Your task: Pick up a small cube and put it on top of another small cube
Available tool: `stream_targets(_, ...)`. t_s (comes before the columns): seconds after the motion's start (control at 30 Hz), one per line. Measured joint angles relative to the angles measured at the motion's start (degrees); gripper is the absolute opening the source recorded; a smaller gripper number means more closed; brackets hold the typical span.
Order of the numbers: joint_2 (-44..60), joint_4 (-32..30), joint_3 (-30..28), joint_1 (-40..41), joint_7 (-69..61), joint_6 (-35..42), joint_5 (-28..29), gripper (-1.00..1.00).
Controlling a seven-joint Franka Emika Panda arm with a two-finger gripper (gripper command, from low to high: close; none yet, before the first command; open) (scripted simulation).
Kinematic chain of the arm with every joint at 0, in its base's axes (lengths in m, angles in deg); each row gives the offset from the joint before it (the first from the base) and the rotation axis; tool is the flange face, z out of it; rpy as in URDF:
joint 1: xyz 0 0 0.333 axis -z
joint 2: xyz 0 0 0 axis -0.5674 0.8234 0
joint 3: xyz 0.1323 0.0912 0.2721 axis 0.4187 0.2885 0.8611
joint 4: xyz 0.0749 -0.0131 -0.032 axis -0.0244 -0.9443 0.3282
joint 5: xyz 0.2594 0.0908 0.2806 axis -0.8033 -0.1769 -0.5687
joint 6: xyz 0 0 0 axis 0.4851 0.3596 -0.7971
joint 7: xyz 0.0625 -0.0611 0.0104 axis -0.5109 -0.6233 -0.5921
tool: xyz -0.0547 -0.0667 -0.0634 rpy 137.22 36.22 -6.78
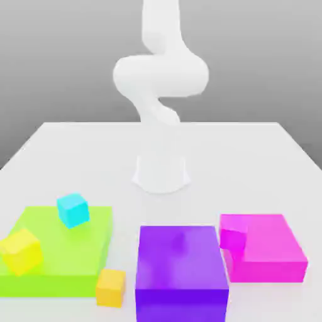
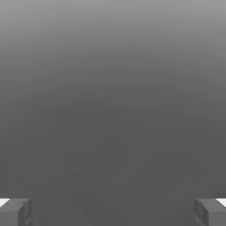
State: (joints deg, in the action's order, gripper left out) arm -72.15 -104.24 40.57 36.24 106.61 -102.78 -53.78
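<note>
The small orange-yellow cube point(image 1: 111, 287) sits on the white table point(image 1: 63, 151), touching or just beside the front corner of the big lime-green flat block point(image 1: 60, 251), on that block's side toward the exterior view's right. Whether the cube actually touches the green block cannot be told; their faces meet in the picture without a clear gap. Its lower edge lies close to the picture's border.

The small magenta-pink cube point(image 1: 233, 241) lies well apart from the orange-yellow cube, beyond the purple block point(image 1: 180, 267), and rests against or on the large flat magenta block point(image 1: 267, 246). The two share nearly the same colour, so the cube's outline is hard to follow, and whether it stands on the block or beside it on the table is unclear.

On the green block stand a cyan small cube point(image 1: 73, 209) at the back and a lemon-yellow small cube point(image 1: 21, 250) near its edge at the exterior view's left, both tilted a little. The purple block is cut off at the bottom.

Behind the blocks the white arm point(image 1: 160, 75) rises from its base point(image 1: 161, 173); its top is cut off. In the hand view the gripper point(image 2: 113, 212) has its fingers point(image 2: 15, 212) spread wide, nothing between them, only their tips visible
</note>
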Motion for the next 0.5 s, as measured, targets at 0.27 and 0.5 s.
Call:
stream_targets(0.27, 13.8, -3.8, 2.3, 5.3, 17.7, -6.4, -3.7, 0.00)
stream_targets(0.5, 25.6, -7.0, 5.2, 9.9, 34.8, -11.9, -4.3, 0.00)
